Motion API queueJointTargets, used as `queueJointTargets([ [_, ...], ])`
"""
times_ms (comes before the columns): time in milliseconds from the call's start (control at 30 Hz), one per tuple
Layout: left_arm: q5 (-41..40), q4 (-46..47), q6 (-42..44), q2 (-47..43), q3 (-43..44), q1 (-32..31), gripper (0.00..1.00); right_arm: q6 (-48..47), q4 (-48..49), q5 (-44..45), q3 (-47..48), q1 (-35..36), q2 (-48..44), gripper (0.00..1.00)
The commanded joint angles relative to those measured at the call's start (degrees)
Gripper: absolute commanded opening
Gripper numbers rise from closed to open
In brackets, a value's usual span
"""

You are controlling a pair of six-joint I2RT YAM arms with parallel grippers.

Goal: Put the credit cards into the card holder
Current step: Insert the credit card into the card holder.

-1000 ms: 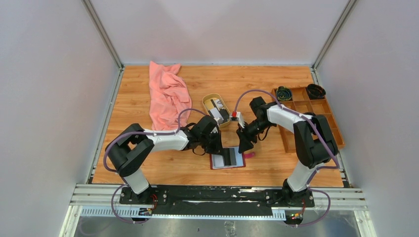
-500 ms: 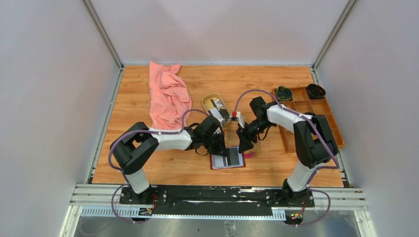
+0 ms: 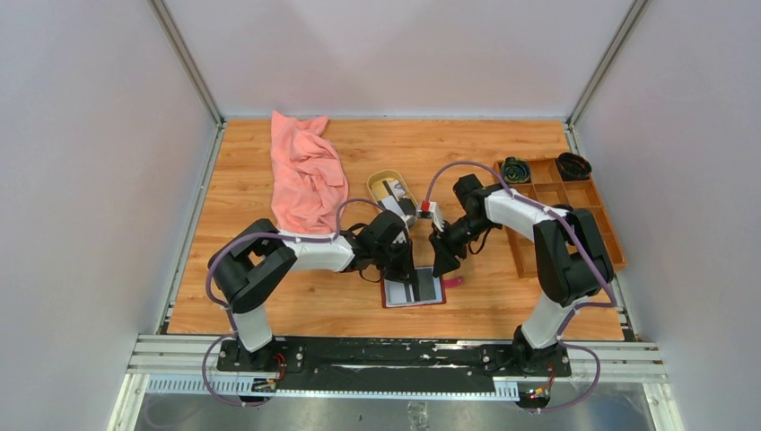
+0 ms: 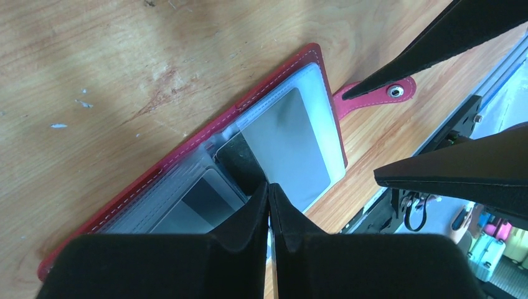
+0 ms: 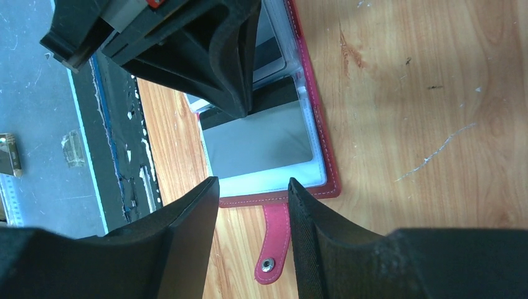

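The card holder point(image 3: 415, 289) is lying open and flat on the bench point(image 3: 502, 305), near the front edge at the middle, between the two arms. It is showing a dark red stitched border, clear sleeves over grey and black panels, and a red strap point(image 4: 380, 93) with a small pale snap sticking out of one side onto the wood.

Behind it, an oval tan dish point(image 3: 371, 186) is holding more credit cards point(image 3: 393, 199), black and white ones lying together. At the right, a brown wooden tray point(image 3: 592, 193) is carrying two dark coiled items point(image 3: 516, 169) in its back compartments. A pink cloth point(image 3: 305, 175) is lying crumpled at the back left.

The left jaws are shut with nothing between them, their tips on a grey and black card point(image 4: 240, 163), which is lying flat in the holder. The right jaws are standing apart, holding nothing, and are straddling the strap at the holder's edge; one tip is sitting right at the strap's root, though whether it is actually touching cannot be told.
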Motion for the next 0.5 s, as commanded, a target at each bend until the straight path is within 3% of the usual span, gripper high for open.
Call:
queueJointTargets([
  [0, 0.58, 1.2, -0.34, 1.11, 1.29, -0.63, 0.09, 0.4, -2.16, 0.58, 1.16, 0.87, -0.84, 0.49],
  [267, -3.48, 1.4, 1.35, -4.49, -0.96, -0.63, 0.21, -0.91, -3.13, -0.31, 1.26, 0.87, -0.73, 0.49],
  [467, -3.35, 1.41, 0.46, -3.52, -3.19, -0.59, 0.25, -0.93, -3.31, -0.43, 1.34, 0.87, -0.64, 0.49],
])
